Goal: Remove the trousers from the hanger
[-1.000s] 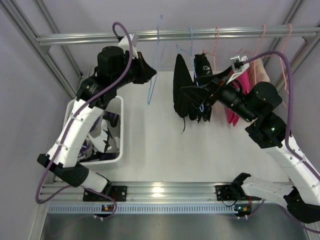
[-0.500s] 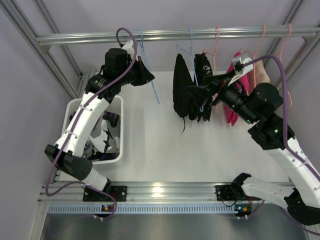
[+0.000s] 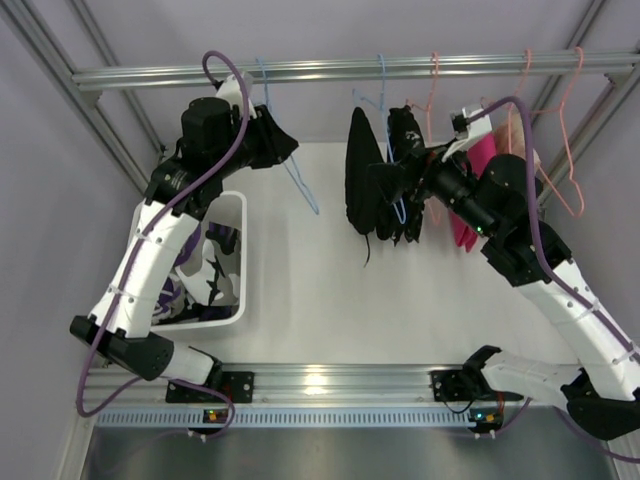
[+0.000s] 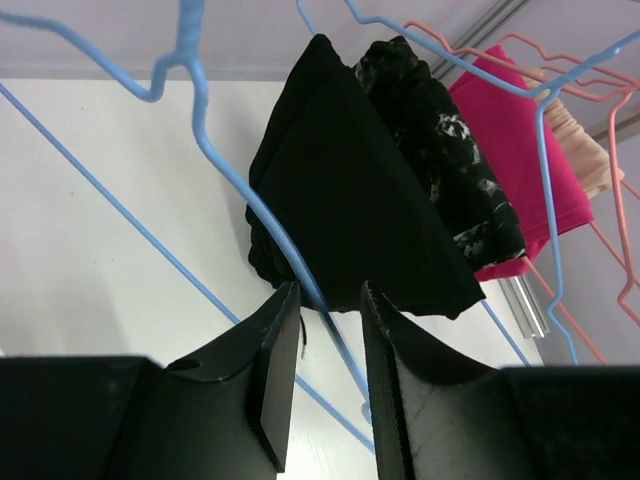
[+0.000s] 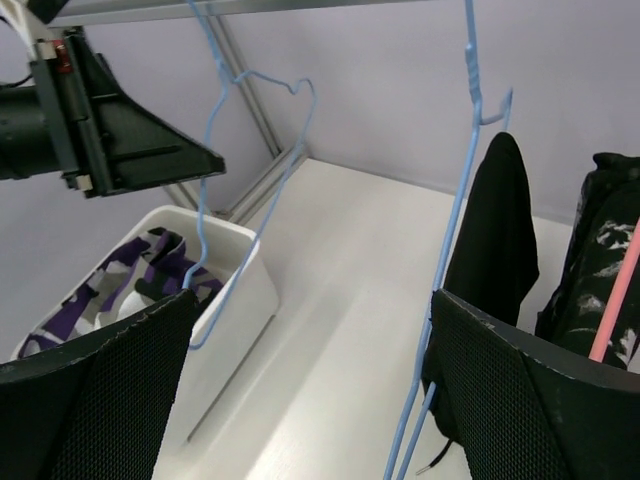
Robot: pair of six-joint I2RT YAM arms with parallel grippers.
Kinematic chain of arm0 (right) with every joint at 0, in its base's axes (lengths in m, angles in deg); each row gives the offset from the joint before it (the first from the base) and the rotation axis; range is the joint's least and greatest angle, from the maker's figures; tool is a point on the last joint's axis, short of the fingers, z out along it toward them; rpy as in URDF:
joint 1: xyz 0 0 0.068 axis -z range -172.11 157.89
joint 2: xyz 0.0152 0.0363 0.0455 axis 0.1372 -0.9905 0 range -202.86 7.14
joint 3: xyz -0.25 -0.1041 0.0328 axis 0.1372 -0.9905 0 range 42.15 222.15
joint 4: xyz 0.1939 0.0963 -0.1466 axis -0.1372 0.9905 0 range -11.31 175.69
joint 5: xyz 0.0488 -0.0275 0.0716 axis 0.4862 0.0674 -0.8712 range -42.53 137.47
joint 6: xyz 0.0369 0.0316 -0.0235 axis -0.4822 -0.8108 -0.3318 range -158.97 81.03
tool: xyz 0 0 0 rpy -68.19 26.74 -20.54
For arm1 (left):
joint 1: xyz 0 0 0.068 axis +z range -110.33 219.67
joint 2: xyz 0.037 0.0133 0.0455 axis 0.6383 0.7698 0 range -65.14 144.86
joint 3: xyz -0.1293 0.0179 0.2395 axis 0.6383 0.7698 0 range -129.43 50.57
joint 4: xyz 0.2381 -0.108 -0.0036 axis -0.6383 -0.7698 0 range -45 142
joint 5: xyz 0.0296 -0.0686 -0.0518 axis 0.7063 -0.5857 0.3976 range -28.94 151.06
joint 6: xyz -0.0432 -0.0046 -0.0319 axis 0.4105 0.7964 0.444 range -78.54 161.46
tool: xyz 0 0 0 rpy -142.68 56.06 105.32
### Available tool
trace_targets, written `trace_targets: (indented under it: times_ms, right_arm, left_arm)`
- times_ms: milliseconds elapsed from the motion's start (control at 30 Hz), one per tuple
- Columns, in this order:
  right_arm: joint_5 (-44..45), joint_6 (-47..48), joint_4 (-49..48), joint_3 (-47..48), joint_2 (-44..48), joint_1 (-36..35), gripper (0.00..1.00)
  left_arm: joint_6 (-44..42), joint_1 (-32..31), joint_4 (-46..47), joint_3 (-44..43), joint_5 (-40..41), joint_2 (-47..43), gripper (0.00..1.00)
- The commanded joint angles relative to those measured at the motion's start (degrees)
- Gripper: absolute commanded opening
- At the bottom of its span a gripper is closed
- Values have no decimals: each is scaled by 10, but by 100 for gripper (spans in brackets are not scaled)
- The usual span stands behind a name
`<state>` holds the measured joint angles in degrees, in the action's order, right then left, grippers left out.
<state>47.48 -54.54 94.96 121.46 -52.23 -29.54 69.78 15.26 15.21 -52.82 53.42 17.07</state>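
The plain black trousers [image 3: 360, 185] hang folded over a blue hanger on the rail; they also show in the left wrist view [image 4: 350, 190] and the right wrist view [image 5: 495, 230]. The camouflage trousers [image 3: 195, 290] lie in the white bin [image 3: 243, 262], also in the right wrist view [image 5: 110, 280]. My left gripper [image 3: 283, 150] is up by the rail, jaws drawn close about the wire of an empty blue hanger [image 4: 235, 190]. My right gripper [image 3: 385, 185] is wide open and empty beside the black trousers, its right finger [image 5: 540, 400] against their hanger wire.
A black garment with white print [image 3: 405, 180] hangs right of the black trousers, then a bright pink garment [image 3: 468, 215]. A beige garment [image 4: 580, 150] hangs farther along. Empty pink hangers [image 3: 560, 150] hang at the rail's right end [image 3: 600, 62].
My left gripper has moved left along the rail, carrying the empty blue hanger's hook with it and tilting it. My right gripper has edged down beside the black trousers.
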Motion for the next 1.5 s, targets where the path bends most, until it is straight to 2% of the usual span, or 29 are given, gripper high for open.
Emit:
trace_targets:
  times_ms: [0, 100, 200, 233, 267, 333, 367, 467, 667, 900, 1033, 1133, 1167, 1300, 1400, 1467]
  right_arm:
    - [4, -6, 24, 33, -17, 25, 98]
    - [-24, -17, 23, 34, -21, 39, 98]
    - [-26, -24, 25, 38, -24, 54, 97]
    - [-32, -25, 25, 39, -24, 62, 95]
    - [-42, -30, 25, 42, -27, 70, 91]
    - [-79, -36, 31, 58, -38, 97, 87]
    - [-104, -37, 36, 74, -50, 110, 85]
    - [-145, -33, 54, 109, -78, 121, 80]
    - [-180, -45, 77, 149, -124, 126, 64]
    - [-118, -61, 81, 144, -161, 126, 64]
    - [-115, -57, 77, 142, -178, 126, 63]
    - [-143, -71, 73, 142, -196, 127, 60]
    - [-183, -81, 57, 133, -201, 129, 59]
    - [-318, -177, -51, 82, -210, 148, 56]
    - [-369, -236, -120, 62, -218, 149, 53]
    - [-381, -268, -156, 43, -214, 149, 47]
  left_arm:
    - [-18, 2, 11, -14, 9, 0, 34]
    - [-22, 2, -3, -18, 10, 6, 38]
    - [-30, 3, 13, 15, 0, -22, 50]
    - [-33, 3, 39, 27, -4, -34, 55]
    - [-40, 2, 54, 41, -7, -49, 67]
    - [-67, 2, 97, 72, -18, -93, 78]
    - [-78, 2, 104, 77, -19, -116, 88]
    - [-140, 2, 97, 71, -16, -144, 96]
    - [-229, 2, 38, 56, 21, -185, 98]
    - [-251, 2, 59, 80, 44, -243, 99]
    - [-252, 2, 57, 86, 46, -251, 99]
    - [-252, 2, 59, 94, 48, -253, 99]
    - [-252, 2, 61, 97, 47, -253, 99]
    - [-252, 2, 74, 112, 42, -260, 99]
    - [-252, 2, 76, 116, 40, -261, 99]
    - [-252, 2, 77, 120, 40, -263, 99]
